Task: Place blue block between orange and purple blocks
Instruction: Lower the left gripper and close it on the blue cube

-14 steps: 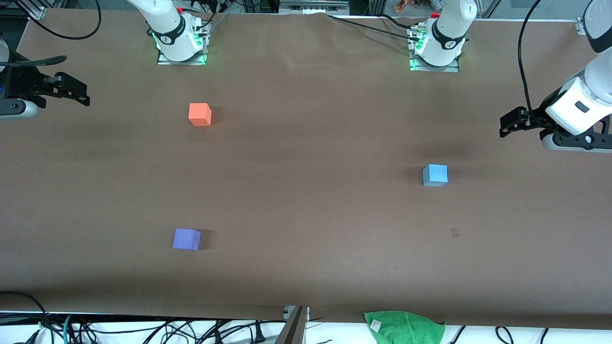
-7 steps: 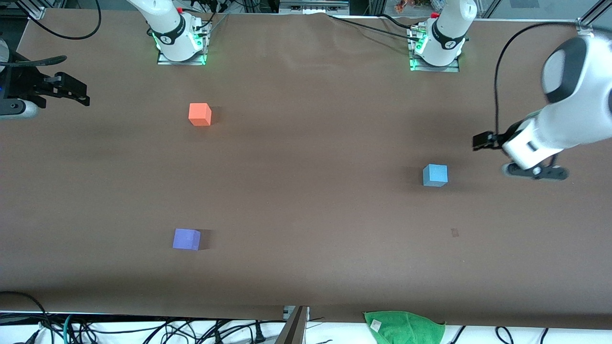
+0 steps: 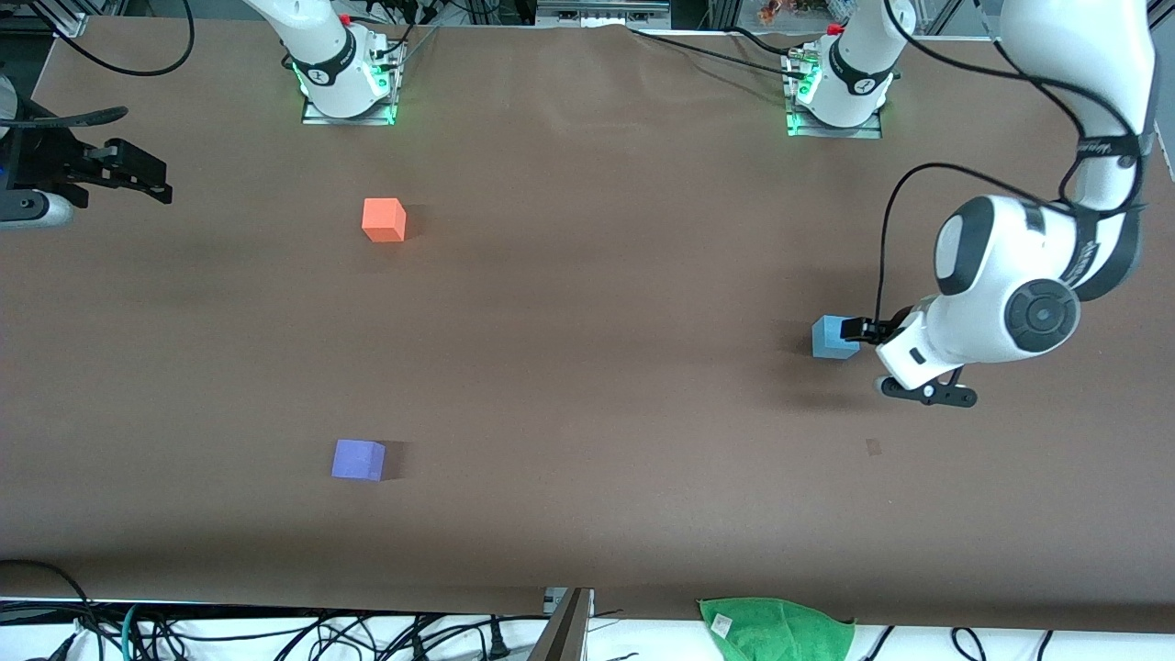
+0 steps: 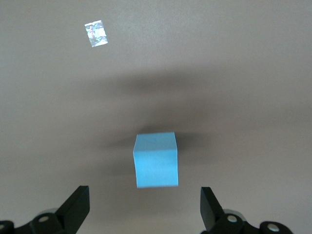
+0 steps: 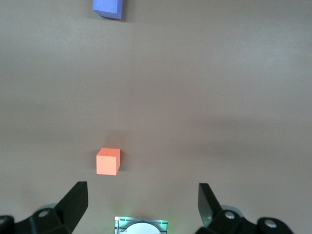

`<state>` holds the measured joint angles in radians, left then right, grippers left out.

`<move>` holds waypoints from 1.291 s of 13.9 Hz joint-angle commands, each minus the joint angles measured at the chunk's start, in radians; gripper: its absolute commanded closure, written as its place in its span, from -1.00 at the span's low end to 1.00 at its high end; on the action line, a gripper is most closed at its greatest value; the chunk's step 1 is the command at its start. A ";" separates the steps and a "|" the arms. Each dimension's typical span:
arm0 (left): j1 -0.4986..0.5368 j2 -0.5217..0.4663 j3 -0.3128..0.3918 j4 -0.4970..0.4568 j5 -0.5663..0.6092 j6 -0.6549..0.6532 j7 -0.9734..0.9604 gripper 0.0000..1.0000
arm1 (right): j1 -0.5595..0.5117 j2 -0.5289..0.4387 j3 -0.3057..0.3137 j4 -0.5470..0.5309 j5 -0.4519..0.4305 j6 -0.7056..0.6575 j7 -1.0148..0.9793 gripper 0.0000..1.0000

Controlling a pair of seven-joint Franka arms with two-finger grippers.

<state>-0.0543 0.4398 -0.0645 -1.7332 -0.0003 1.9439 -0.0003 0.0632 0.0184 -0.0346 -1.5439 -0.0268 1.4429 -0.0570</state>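
Observation:
The blue block [image 3: 834,337] sits on the brown table toward the left arm's end. My left gripper [image 3: 856,330] hovers well above it, open and empty. In the left wrist view the blue block [image 4: 156,159] lies just ahead of my left gripper [image 4: 144,208], not between the fingers. The orange block [image 3: 384,220] is toward the right arm's end, near that arm's base. The purple block [image 3: 358,459] is nearer the front camera than the orange one. My right gripper [image 3: 138,174] waits open at the right arm's end. The right wrist view shows my right gripper [image 5: 141,204], the orange block [image 5: 107,161] and the purple block [image 5: 108,7].
A green cloth [image 3: 776,629] lies at the table's front edge. A small pale mark [image 3: 873,447] is on the table near the blue block; it also shows in the left wrist view [image 4: 96,33]. The right arm's base [image 3: 344,83] stands near the orange block.
My left arm has swung in from the left arm's end of the table and come down above the blue block. The right arm and all blocks have not moved.

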 commanded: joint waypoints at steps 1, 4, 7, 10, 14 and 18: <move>-0.004 -0.023 0.002 -0.141 0.017 0.169 -0.009 -1.00 | -0.010 -0.002 0.002 0.007 0.010 -0.001 -0.014 -1.00; -0.002 -0.016 0.000 -0.236 0.019 0.289 -0.021 -1.00 | -0.010 -0.002 0.002 0.007 0.010 -0.001 -0.014 -1.00; -0.004 -0.010 0.000 -0.266 0.020 0.305 -0.044 -1.00 | -0.010 -0.002 0.002 0.007 0.010 -0.001 -0.014 -1.00; -0.004 0.005 -0.003 -0.301 0.016 0.342 -0.058 -1.00 | -0.010 -0.002 0.002 0.007 0.010 -0.001 -0.014 -1.00; -0.006 0.039 -0.020 -0.305 0.013 0.380 -0.090 -0.76 | -0.010 -0.002 0.002 0.007 0.010 0.001 -0.014 -1.00; -0.007 0.037 -0.023 -0.298 0.014 0.374 -0.109 0.55 | -0.010 -0.002 0.002 0.007 0.010 0.001 -0.014 -1.00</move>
<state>-0.0575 0.4849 -0.0844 -2.0338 -0.0003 2.3161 -0.0824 0.0632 0.0184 -0.0351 -1.5438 -0.0266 1.4429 -0.0570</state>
